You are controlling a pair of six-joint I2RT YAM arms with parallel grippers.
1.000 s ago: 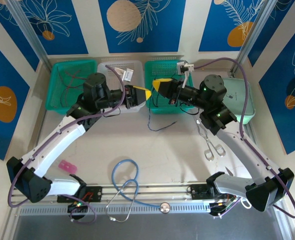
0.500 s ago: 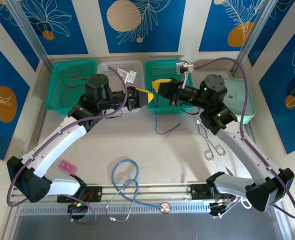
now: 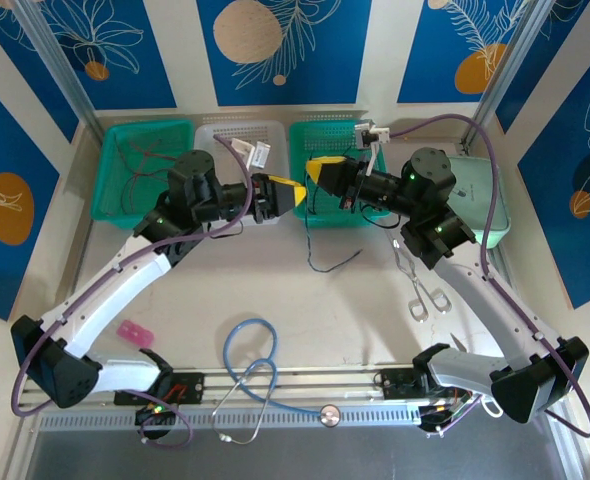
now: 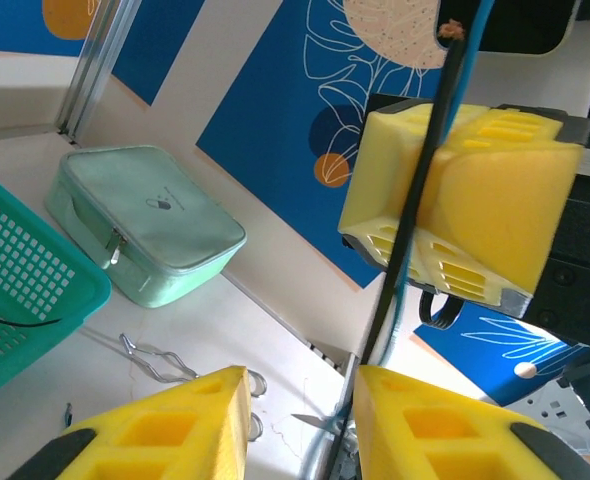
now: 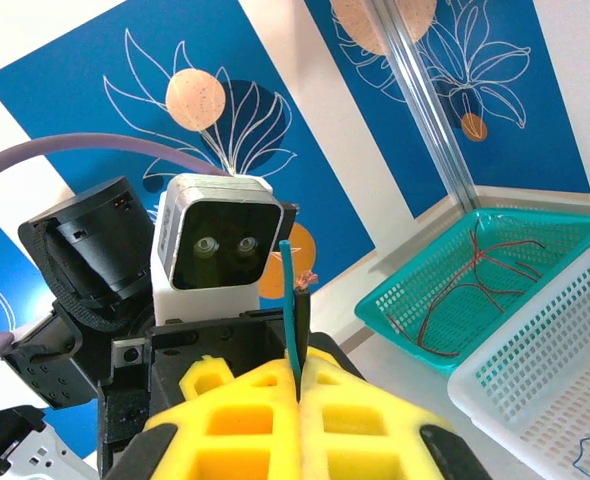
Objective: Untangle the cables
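A black cable and a blue cable (image 5: pixel 293 300) stick up side by side from my right gripper (image 5: pixel 300 385), whose yellow jaws are shut on them. In the top view the right gripper (image 3: pixel 315 170) holds them above the middle green basket, and they hang down to a loose end on the table (image 3: pixel 335 264). My left gripper (image 3: pixel 293 193) faces it, tip to tip. In the left wrist view the left gripper (image 4: pixel 300 385) is open, and the cables (image 4: pixel 390 300) run down from the right gripper (image 4: pixel 430 200) close against the left gripper's right finger (image 4: pixel 445 420). Red cables (image 5: pixel 480 275) lie in the left green basket.
Three baskets line the back: green (image 3: pixel 140 165), white (image 3: pixel 237 140), green (image 3: pixel 335 140). A mint case (image 3: pixel 475 195) sits at the right, metal tongs (image 3: pixel 420 285) in front of it. A light-blue stethoscope (image 3: pixel 250 350) and a pink piece (image 3: pixel 133 330) lie near the front.
The left gripper's jaws have opened a little and it has edged right toward the right gripper. The hanging cables' lower end has swung to the right on the table.
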